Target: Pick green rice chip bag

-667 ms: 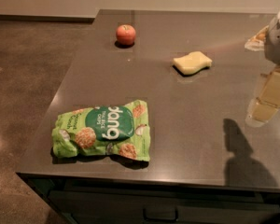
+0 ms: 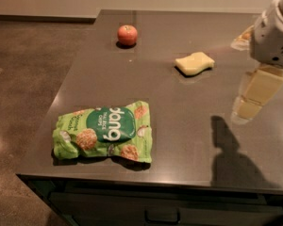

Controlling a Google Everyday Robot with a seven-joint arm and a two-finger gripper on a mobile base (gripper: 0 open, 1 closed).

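Green rice chip bag [image 2: 104, 132] lies flat at the near-left corner of the tabletop [image 2: 179, 107], label side up, long axis roughly along the front edge, "dang" logo reading upside down from this view. It is puffed and crinkled, with one end close to the left edge. Nothing touches it and nothing sits on it. Lying flat and isolated like this, it looks open to a top-down grab. The puffy middle or a crimped end are the likely grip spots, my guess only.

Pincer [image 2: 249, 102] hangs at the right side of the view, above the tabletop and pointing down and a bit left. It is well apart from the bag and not touching anything. Can't tell if it is open or closed from this angle, but it is not gripping the bag. The arm [image 2: 273, 36] comes in from the upper right, its white housing tilted, wrist angled downward. Its shadow [image 2: 228, 149] falls on the tabletop just in front of it. The pose reads as pre-reach: the arm is raised, not yet lined up over the bag, and needs to cross leftward and toward the near edge.

Further back, a pale yellow sponge [image 2: 194, 63] sits mid-tabletop, right of center and not in the reach path. Farthest back, a red apple [image 2: 127, 35] sits upright near the far-left side, well clear of everything. The tan item beside the arm is the pincer's other finger.
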